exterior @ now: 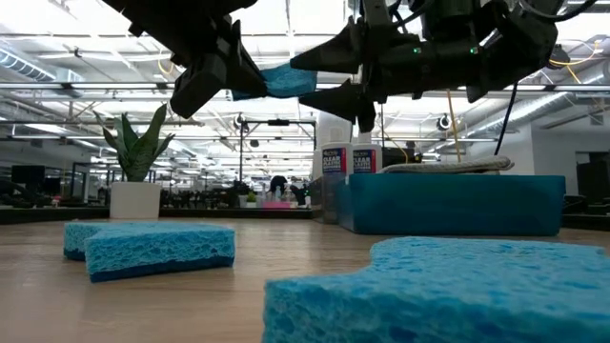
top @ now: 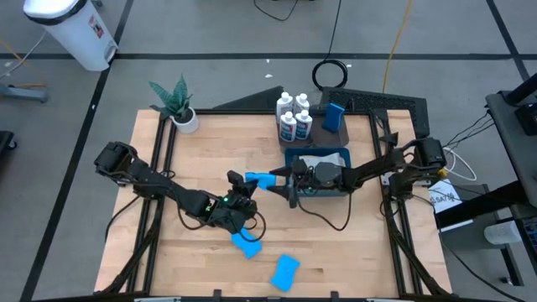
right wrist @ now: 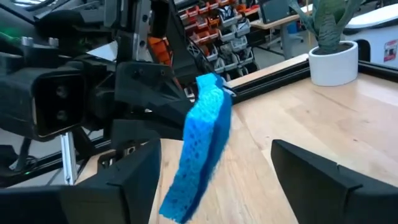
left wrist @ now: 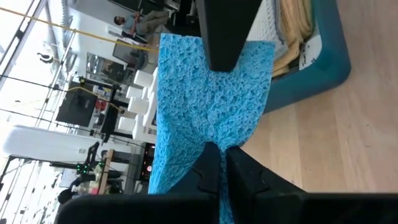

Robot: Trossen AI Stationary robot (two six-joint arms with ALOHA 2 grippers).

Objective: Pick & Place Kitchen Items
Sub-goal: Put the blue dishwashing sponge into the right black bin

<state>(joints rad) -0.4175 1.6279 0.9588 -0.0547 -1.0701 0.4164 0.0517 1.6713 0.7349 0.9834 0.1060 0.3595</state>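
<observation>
My left gripper (top: 243,182) is shut on a bright blue sponge (top: 261,179) held in the air over the table's middle; the sponge also shows in the low view (exterior: 276,81). My right gripper (right wrist: 214,180) is open. Its two fingers stand on either side of the sponge's free end (right wrist: 200,143) without touching it. Two more sponges (top: 247,244) (top: 285,272) lie flat on the table near the front. Four white bottles (top: 294,116) and another sponge (top: 336,116) stand at the back. My left gripper pinches one end of the sponge (left wrist: 208,134) between its two fingers (left wrist: 208,168), and the sponge narrows where they close on it. The fingers come about level from the table's left. The sponge sticks out past them toward my right gripper, lifted clear of the table.
A blue bin (top: 339,186) holding folded cloths stands just right of the grippers, under my right arm. A dark tray (top: 369,105) lies at the back right. A potted plant (top: 178,105) stands at the back left corner.
</observation>
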